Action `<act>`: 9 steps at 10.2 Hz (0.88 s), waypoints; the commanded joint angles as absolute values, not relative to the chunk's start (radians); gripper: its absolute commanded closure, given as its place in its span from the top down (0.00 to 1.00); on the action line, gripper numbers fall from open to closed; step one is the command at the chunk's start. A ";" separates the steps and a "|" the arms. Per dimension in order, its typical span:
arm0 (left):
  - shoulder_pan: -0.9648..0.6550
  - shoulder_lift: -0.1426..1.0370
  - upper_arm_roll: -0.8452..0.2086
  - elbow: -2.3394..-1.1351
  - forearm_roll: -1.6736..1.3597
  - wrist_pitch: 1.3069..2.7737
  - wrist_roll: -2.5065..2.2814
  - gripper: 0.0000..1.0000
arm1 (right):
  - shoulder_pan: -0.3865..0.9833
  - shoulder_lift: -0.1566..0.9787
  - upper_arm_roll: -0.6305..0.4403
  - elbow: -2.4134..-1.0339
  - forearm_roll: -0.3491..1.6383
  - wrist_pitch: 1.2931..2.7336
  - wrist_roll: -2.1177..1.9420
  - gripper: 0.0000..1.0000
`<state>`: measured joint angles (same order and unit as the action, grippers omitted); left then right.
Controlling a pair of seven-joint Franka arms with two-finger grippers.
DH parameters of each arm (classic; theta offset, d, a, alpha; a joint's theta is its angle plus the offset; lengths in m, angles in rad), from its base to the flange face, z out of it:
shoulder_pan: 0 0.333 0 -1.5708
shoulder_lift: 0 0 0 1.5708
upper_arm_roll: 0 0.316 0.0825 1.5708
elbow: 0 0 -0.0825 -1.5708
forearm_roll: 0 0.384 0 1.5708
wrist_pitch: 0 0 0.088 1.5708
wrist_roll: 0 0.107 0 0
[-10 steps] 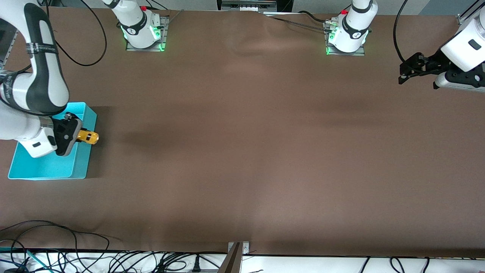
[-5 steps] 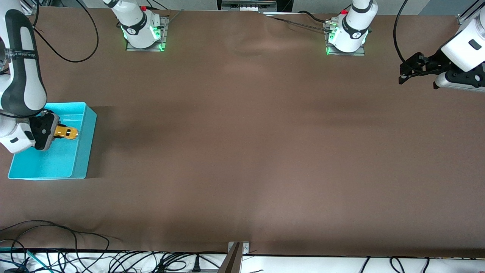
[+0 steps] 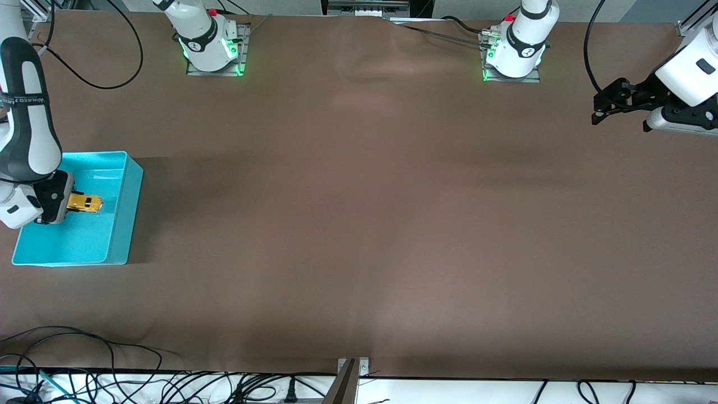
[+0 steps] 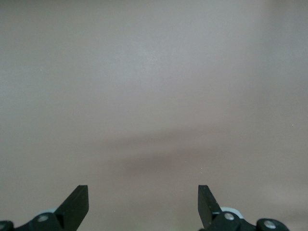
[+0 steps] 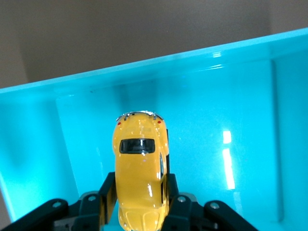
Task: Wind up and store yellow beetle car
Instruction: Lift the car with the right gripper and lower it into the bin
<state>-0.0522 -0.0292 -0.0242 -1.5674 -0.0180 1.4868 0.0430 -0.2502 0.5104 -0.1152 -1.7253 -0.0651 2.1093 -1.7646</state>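
Observation:
The yellow beetle car (image 3: 85, 203) is held in my right gripper (image 3: 66, 203) over the inside of the turquoise bin (image 3: 120, 224) at the right arm's end of the table. In the right wrist view the car (image 5: 139, 168) sits between the black fingers (image 5: 107, 190), which are shut on its sides, with the bin's floor and walls (image 5: 240, 144) below it. My left gripper (image 3: 603, 109) hangs open and empty over bare table at the left arm's end; its two fingertips (image 4: 79, 199) stand wide apart in the left wrist view.
The brown table (image 3: 359, 224) stretches between the two arms. Both arms reach in from opposite ends of the table. Cables (image 3: 84, 370) lie along the nearest edge.
My right gripper has carried the car from over the bin's wall inward over the bin's floor and lower. The left arm has barely moved.

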 commanded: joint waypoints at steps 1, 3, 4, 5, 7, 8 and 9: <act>-0.046 -0.025 -0.028 -1.542 -0.035 1.463 0.040 1.00 | -0.262 0.543 -0.107 -1.709 -0.071 2.155 -1.813 0.00; -0.049 -0.025 -0.032 -1.542 -0.038 1.463 0.040 1.00 | -0.279 0.567 -0.106 -1.718 -0.067 2.190 -1.845 0.00; -0.049 -0.025 -0.032 -1.542 -0.038 1.463 0.040 1.00 | -0.281 0.580 -0.106 -1.718 -0.066 2.209 -1.858 0.00; -0.049 -0.025 -0.029 -1.542 -0.038 1.463 0.040 1.00 | -0.288 0.587 -0.106 -1.720 -0.064 2.223 -1.873 0.00; -0.049 -0.025 -0.031 -1.542 -0.040 1.463 0.038 1.00 | -0.302 0.607 -0.104 -1.720 -0.063 2.229 -1.875 0.00; -0.049 -0.025 -0.029 -1.542 -0.040 1.463 0.040 1.00 | -0.302 0.609 -0.104 -1.720 -0.063 2.230 -1.875 0.00; -0.049 -0.025 -0.032 -1.542 -0.040 1.463 0.040 1.00 | -0.302 0.618 -0.104 -1.720 -0.057 2.243 -1.875 0.00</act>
